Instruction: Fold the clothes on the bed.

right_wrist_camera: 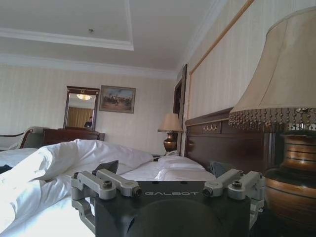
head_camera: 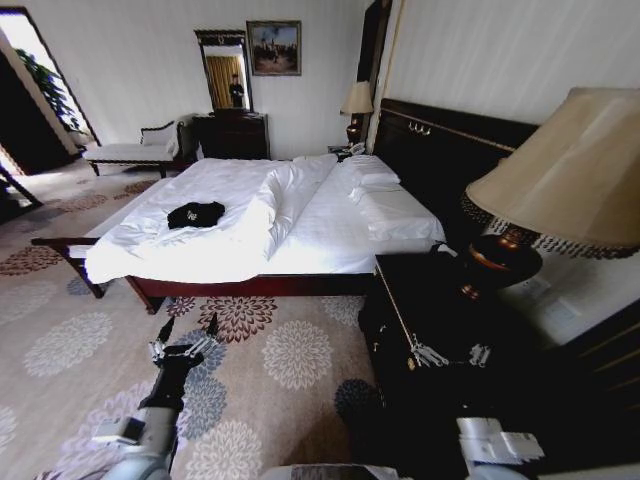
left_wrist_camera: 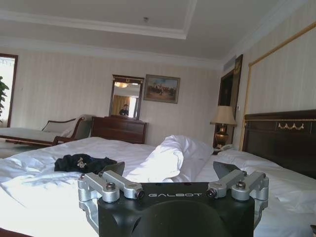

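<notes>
The clothes (head_camera: 195, 214) are a small black crumpled T-shirt lying on the white duvet, toward the left half of the bed (head_camera: 330, 238). In the left wrist view the clothes (left_wrist_camera: 81, 162) lie beyond the bed (left_wrist_camera: 39, 192) edge. My left gripper (head_camera: 188, 330) hangs open over the carpet, short of the bed's near side, with nothing between its fingers (left_wrist_camera: 114, 168). My right gripper (head_camera: 452, 352) is open too, held over the dark nightstand beside the bed. Its fingers (right_wrist_camera: 108, 167) point along the pillows and headboard.
A dark nightstand (head_camera: 420, 310) carries a large fringed lamp (head_camera: 560, 180) close to my right arm. A bunched duvet ridge (head_camera: 275, 205) runs down the bed's middle. A pale chaise (head_camera: 125, 150) and a dark dresser (head_camera: 232, 135) with a mirror stand at the far wall. Patterned carpet (head_camera: 290, 355) lies in front.
</notes>
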You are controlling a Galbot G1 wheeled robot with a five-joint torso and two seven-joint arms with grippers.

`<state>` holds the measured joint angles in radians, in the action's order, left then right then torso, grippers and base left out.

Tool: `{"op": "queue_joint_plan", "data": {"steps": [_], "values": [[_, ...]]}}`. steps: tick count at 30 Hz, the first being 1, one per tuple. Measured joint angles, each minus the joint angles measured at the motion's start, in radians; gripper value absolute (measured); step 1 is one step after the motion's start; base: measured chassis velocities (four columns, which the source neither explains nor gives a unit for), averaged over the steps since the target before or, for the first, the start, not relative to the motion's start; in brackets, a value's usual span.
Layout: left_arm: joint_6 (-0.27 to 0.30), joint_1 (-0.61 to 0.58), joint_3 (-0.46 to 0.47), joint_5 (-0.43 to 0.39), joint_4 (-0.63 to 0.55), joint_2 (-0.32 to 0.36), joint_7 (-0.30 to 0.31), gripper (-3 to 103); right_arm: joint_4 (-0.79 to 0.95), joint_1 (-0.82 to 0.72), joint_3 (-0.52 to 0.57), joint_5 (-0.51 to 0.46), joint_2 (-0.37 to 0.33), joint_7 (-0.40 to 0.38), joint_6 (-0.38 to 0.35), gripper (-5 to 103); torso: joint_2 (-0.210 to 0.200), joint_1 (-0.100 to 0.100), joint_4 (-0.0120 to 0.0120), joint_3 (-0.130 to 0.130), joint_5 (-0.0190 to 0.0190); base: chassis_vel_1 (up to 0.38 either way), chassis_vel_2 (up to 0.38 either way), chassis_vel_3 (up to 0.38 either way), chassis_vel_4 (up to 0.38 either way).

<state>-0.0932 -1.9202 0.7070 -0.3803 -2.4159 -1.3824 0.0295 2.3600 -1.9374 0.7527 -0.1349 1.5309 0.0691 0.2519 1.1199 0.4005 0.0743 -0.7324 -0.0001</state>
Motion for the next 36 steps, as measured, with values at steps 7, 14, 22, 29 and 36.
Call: {"op": "queue_joint_plan", "data": {"steps": [7,14,22,29,36], "values": [[-0.001,-0.004,0.002,0.004,-0.001,0.007,0.0,100,0.002,0.001,-0.001,0.0,-0.002,0.003,0.0,100,0.0,0.0,0.0,0.0,0.0,0.0,0.0,0.0,0.0],[-0.003,-0.007,0.011,-0.002,-0.007,0.013,0.0,100,0.004,0.001,-0.004,0.002,-0.001,0.004,-0.002,100,0.0,0.0,0.0,0.0,0.0,0.0,0.0,0.0,0.0],[-0.001,-0.005,0.006,0.002,-0.01,0.015,0.0,100,-0.001,0.004,-0.006,0.002,-0.003,0.004,0.002,100,0.0,0.0,0.0,0.0,0.0,0.0,0.0,0.0,0.0],[0.0,-0.005,0.009,0.003,-0.009,0.016,0.001,100,-0.007,0.007,-0.011,0.004,-0.002,0.008,0.003,100,0.0,0.0,0.0,0.0,0.0,-0.01,0.023,0.017,-0.015],[-0.001,-0.004,0.007,0.001,-0.006,0.014,0.001,100,-0.007,0.007,-0.008,0.005,-0.003,0.008,0.004,100,0.0,0.0,0.0,0.0,0.0,-0.115,0.124,0.109,-0.114]]}}
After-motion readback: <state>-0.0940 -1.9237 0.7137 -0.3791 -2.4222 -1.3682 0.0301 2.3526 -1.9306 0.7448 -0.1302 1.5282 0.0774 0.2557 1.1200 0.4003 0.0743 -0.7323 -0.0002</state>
